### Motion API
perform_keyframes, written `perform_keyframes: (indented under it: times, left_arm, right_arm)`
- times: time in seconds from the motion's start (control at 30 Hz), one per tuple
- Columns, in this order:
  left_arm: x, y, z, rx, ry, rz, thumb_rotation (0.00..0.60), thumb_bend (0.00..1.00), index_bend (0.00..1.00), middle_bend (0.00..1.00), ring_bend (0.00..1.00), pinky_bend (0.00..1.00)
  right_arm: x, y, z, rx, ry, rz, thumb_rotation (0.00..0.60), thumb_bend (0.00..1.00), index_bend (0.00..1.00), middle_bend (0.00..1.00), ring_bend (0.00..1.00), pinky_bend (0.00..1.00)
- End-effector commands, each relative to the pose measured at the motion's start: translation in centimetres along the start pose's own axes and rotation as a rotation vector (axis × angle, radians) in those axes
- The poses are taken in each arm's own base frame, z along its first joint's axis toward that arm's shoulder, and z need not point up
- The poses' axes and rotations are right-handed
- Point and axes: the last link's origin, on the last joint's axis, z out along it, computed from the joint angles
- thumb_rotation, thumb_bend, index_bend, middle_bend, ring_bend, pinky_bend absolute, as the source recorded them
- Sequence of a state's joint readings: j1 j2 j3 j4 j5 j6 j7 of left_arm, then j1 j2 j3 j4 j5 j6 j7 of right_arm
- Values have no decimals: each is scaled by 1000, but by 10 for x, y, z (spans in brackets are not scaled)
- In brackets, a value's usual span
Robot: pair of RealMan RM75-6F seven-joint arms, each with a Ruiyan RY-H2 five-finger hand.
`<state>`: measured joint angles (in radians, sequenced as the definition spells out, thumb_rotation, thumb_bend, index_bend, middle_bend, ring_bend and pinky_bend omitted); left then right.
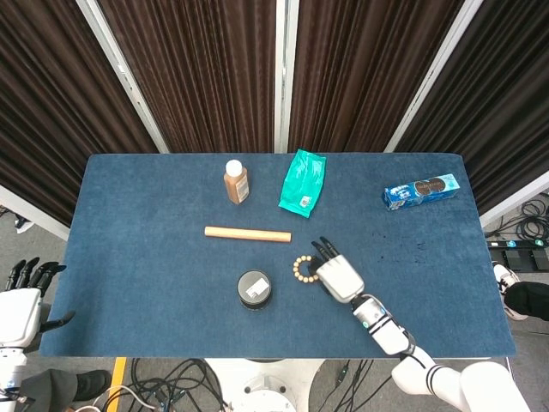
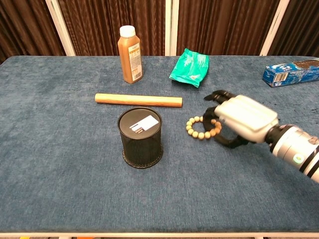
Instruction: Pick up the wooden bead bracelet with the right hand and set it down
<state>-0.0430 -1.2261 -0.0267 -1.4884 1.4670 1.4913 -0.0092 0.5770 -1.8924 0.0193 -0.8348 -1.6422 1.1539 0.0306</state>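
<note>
White and grey, the right hand reaches in from the 4 o'clock side of the blue cloth table. Its dark fingers are curled over the right part of the wooden bead bracelet, and some of them seem to pass through the ring, so the hand has hold of it. If the beads are lifted off the cloth or only touch it, I cannot tell.

The bracelet is a small ring of round, pale tan beads with a smooth matte look. The beads on the hand side look a little darker. In the head view the ring sits near the middle of the table, at the 9 o'clock side of the hand.

At 9 o'clock of the bracelet, near it, stands a black mesh cup with a white label on its top. At 11 o'clock a wooden stick lies flat. Farther, at 11 o'clock, a brown bottle with a white cap stands upright, and at 12 o'clock lies a green packet. A blue biscuit pack lies at 2 o'clock, well apart.

The left hand is off the table at its 8 o'clock corner, fingers apart, holding nothing.
</note>
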Motion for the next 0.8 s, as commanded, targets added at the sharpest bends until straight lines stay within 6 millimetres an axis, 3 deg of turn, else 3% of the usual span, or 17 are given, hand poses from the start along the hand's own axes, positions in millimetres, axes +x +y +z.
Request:
perform_keyframes:
  times: [0.03, 0.2, 0.4, 0.53, 0.8]
  left_arm:
    - [0, 0, 1, -4, -1, 0, 600, 7, 229, 169, 51, 35]
    - [0, 4, 4, -20, -3, 3, 600, 8, 229, 169, 51, 35]
    - [1, 8, 8, -34, -4, 5, 600, 8, 229, 169, 51, 35]
    - [1, 10, 10, -43, -14, 7, 600, 8, 229, 169, 50, 35]
    - [1, 11, 11, -48, -21, 8, 600, 8, 229, 169, 51, 35]
  right_arm:
    - [27, 26, -5, -183, 55, 487, 600, 402, 682, 407, 88, 0]
    - [62, 45, -17, -356, -31, 1156, 600, 410, 687, 419, 94, 0]
    - [88, 52, -40, -470, -146, 1615, 600, 421, 687, 430, 94, 0]
    - [96, 42, -54, -550, -207, 1931, 600, 420, 686, 439, 95, 0]
    - [103, 24, -62, -562, -299, 2114, 600, 421, 616, 442, 95, 0]
